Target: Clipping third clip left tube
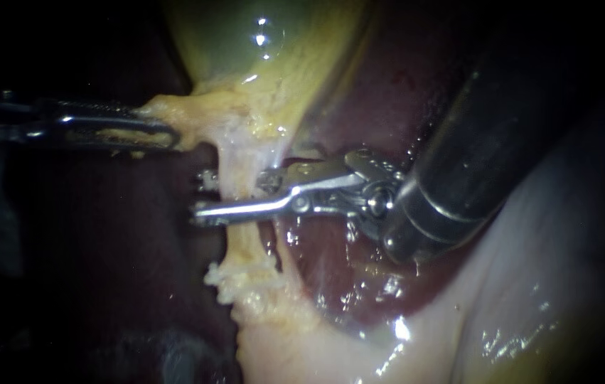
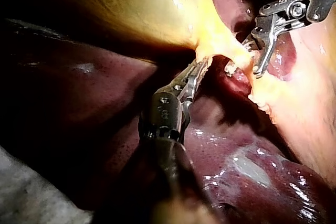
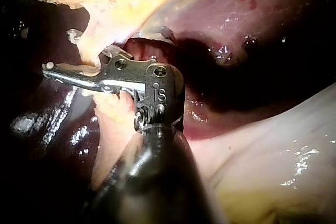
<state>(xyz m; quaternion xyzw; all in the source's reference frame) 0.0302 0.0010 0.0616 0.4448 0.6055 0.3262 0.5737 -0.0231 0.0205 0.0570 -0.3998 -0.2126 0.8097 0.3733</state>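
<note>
Because a clip needs a strand that is drawn out and clear of the liver, my left instrument [image 1: 163, 134] in the endoscope view has its jaws clamped on the yellow tissue [image 1: 202, 114] under the gallbladder [image 1: 259, 43], holding it out to the side. That tension lays the left tube [image 1: 242, 245] out as a taut pale column against the dark liver [image 1: 366, 99]. My right instrument [image 1: 201, 195] reaches across it with jaws spread. One jaw passes in front of the tube and the other behind, with a gap between them, so the tube sits inside them unsqueezed.

In the left wrist view, my left instrument [image 2: 198, 69] pinches the yellow tissue [image 2: 215, 45] at its edge, and my right instrument [image 2: 252, 59] straddles the tube [image 2: 257, 85] just beyond. Small pale bits lie beside the tube; whether they are clips I cannot tell.

In the right wrist view, my right instrument [image 3: 63, 66] lies square across the tube [image 3: 113, 111]. I judge that is deliberate, since a clip set crosswise closes the whole width. Closing the jaws looks like the step in hand.
</note>
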